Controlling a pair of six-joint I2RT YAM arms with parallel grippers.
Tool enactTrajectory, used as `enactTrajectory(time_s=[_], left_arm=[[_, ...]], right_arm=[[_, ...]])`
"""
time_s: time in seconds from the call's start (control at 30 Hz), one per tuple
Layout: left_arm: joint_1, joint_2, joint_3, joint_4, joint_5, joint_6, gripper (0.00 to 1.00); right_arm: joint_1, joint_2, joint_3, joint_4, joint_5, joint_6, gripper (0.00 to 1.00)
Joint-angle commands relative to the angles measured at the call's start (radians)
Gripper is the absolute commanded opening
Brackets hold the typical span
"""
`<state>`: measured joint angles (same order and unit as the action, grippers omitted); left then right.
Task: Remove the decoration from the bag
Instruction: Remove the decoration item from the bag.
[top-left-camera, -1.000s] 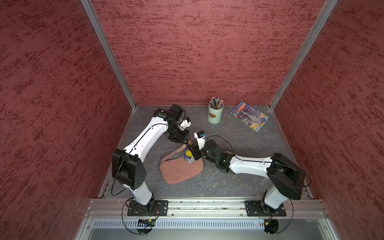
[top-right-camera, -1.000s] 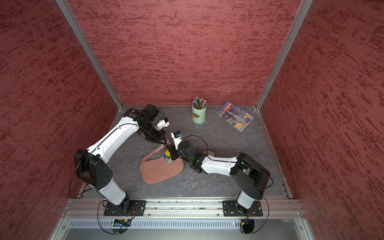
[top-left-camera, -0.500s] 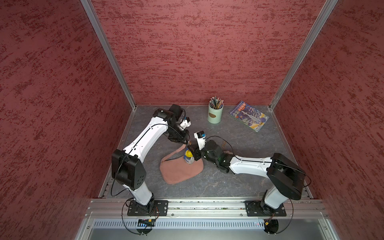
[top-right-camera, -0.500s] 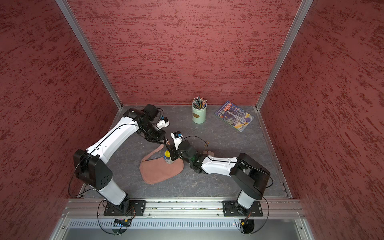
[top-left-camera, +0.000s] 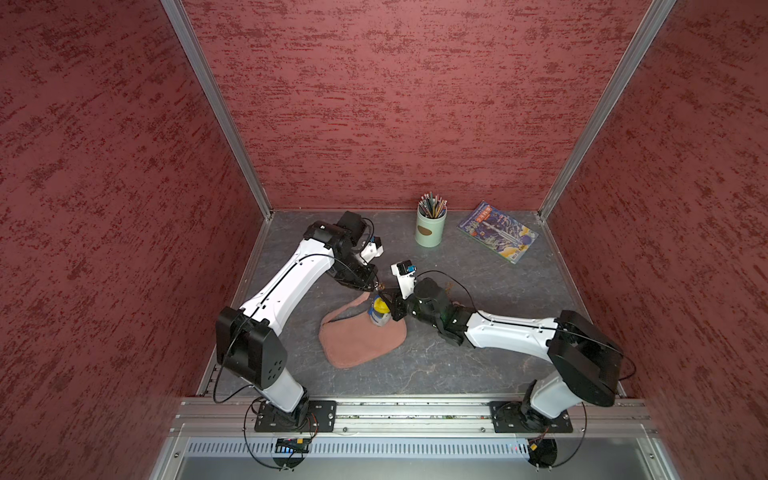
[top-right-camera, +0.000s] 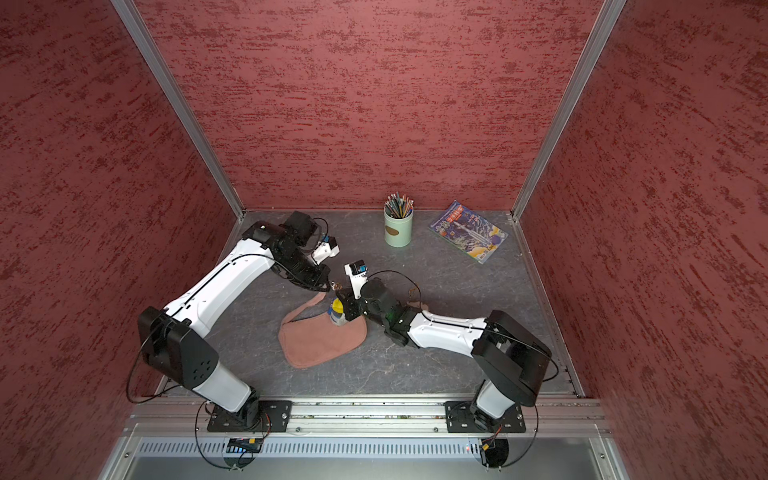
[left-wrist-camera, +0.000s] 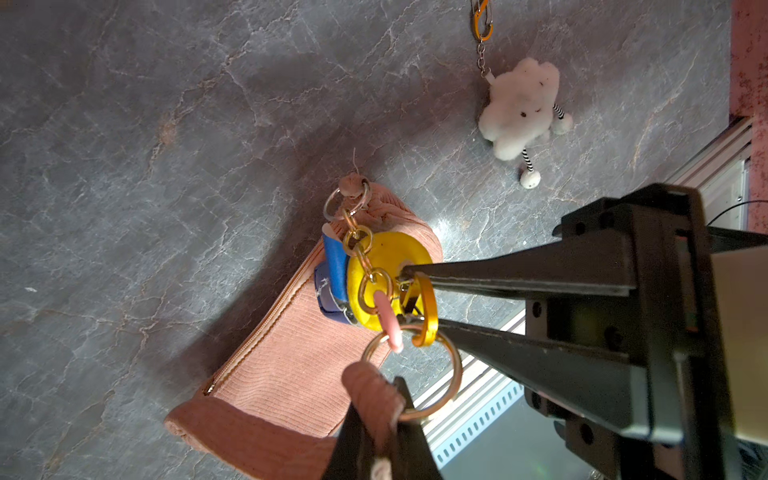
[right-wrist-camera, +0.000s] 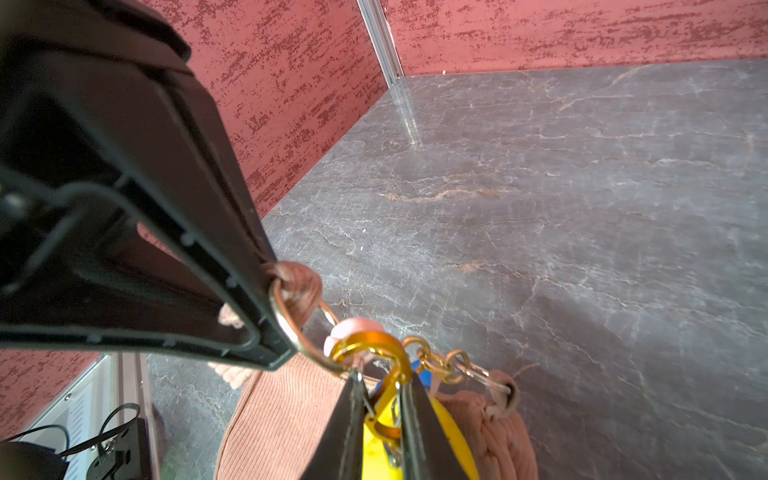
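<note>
The pink bag lies flat on the grey table. Its strap end with a metal ring is lifted. My left gripper is shut on the strap just beside that ring. The decoration, a yellow and blue figure on a gold chain, hangs at the ring by an orange-gold clip. My right gripper is closing on that clip, whose hook sits around the ring and a pink loop.
A white cloud plush keychain lies on the table beyond the bag. A green cup of pencils and a magazine stand at the back. Red walls enclose three sides, and a metal rail runs along the front.
My right gripper's jaws have drawn closer together on the clip. Both arms and the bag stay almost where they were.
</note>
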<state>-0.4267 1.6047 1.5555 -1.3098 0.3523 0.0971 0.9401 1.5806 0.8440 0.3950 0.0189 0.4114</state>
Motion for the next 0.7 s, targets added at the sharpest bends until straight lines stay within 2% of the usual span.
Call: enactTrajectory(time_s=[0.0, 0.67], left_arm=[[-0.016, -0.015, -0.014, 0.031, -0.019, 0.032, 0.00], [-0.034, -0.007, -0.086, 0.088, -0.070, 0.080, 0.00]], right_arm=[[-0.008, -0.040, 0.016, -0.073, -0.020, -0.001, 0.18], [-0.007, -0.068, 0.123, -0.239, -0.053, -0.010, 0.17]])
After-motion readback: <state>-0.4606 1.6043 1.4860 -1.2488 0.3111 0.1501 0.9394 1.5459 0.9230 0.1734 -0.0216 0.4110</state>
